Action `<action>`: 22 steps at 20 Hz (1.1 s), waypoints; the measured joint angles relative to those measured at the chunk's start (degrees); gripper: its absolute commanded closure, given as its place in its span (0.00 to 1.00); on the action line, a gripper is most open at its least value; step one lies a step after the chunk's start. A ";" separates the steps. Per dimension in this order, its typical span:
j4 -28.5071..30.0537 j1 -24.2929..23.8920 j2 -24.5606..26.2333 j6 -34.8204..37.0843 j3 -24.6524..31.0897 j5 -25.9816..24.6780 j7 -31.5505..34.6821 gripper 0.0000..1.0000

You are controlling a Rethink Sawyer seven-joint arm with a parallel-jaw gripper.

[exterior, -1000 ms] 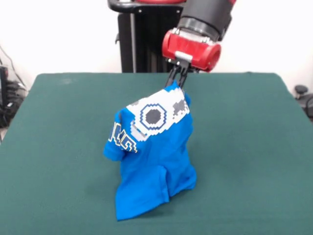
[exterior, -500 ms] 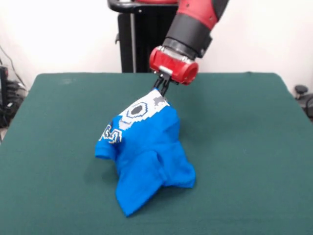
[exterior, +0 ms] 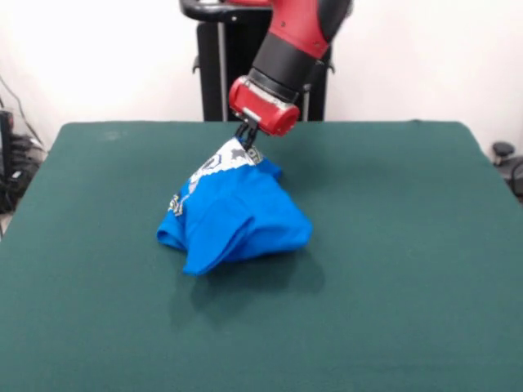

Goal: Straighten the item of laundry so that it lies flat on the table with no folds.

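Observation:
The item of laundry (exterior: 233,216), a bright blue T-shirt with a white-grey print, hangs bunched from one pinched point and sags onto the dark green table (exterior: 409,245) left of centre. My gripper (exterior: 245,140) is shut on the shirt's top edge, where the print shows. The lower folds rest on the cloth in a crumpled heap; a sleeve sticks out toward the left. Its shadow falls on the table in front of it.
The black pedestal (exterior: 225,73) stands behind the table's far edge. Cables and equipment (exterior: 12,163) sit off the left side, and a dark object (exterior: 502,155) off the right edge.
The gripper has carried the shirt left and toward the far side and lowered it. The shirt, hanging tall a second ago, has collapsed into a lower, wider heap.

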 measured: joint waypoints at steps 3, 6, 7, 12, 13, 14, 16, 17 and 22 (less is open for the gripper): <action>1.42 -3.34 0.13 0.00 0.88 -2.44 0.00 1.00; 1.81 -4.77 0.26 -0.01 1.37 -3.37 0.00 1.00; 1.97 -5.62 0.28 -0.01 1.77 -3.80 0.00 1.00; 1.98 -6.87 0.37 -0.02 2.66 -4.78 0.00 1.00; 1.98 -7.03 0.55 -0.02 2.77 -4.92 0.00 1.00; 1.98 -7.12 0.71 -0.02 2.81 -4.97 0.00 1.00; 1.97 -7.36 1.26 -0.05 3.04 -5.10 0.00 1.00; 1.97 -7.40 1.54 -0.09 3.12 -5.09 0.00 1.00; 1.96 -7.43 2.76 -1.11 3.48 -5.09 0.00 1.00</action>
